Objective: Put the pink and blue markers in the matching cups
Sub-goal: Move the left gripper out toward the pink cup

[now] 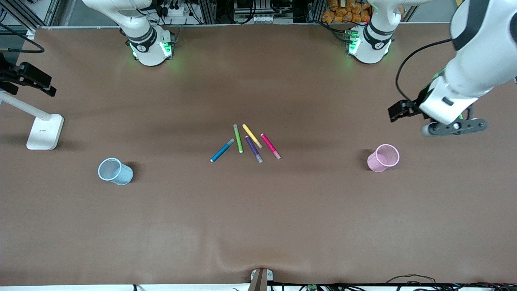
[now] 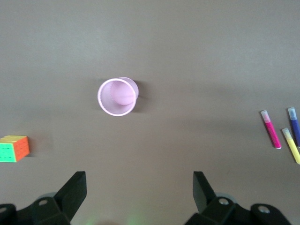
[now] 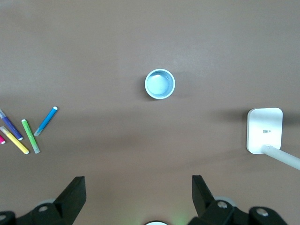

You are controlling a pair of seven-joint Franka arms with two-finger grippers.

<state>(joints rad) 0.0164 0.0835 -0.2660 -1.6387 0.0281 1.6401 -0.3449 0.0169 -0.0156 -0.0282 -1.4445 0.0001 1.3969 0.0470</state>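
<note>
Upper right of the front frame: left gripper (image 1: 454,126) hangs in the air near the pink cup (image 1: 383,158), fingers spread wide, nothing between them (own wrist view shows the gap clearly (image 2: 136,199)). Right gripper (image 3: 136,199) is also spread and empty per its wrist view, high over the table with the blue cup (image 3: 160,84) below it; it can be seen in the front frame at the far left edge.

Centre of the front frame: pink marker (image 1: 270,146) and blue marker (image 1: 222,150) lie flat at the two edges of a fan of five. Blue cup (image 1: 115,171) sits lower left, well apart from the pens.

Risks, my read:
- Purple marker (image 1: 254,149) lies just beside the pink one; a sloppy descent could pinch both or nudge the yellow marker (image 1: 252,136).
- Green marker (image 1: 238,138) is near the blue one's upper end.
- If both arms converge on one small cluster: collision chance.
- Light cups could tip on a skewed drop.

Hard to tell: whether the yellow and purple pens actually touch. A cube (image 2: 14,148) appears only in the left wrist view.
</note>
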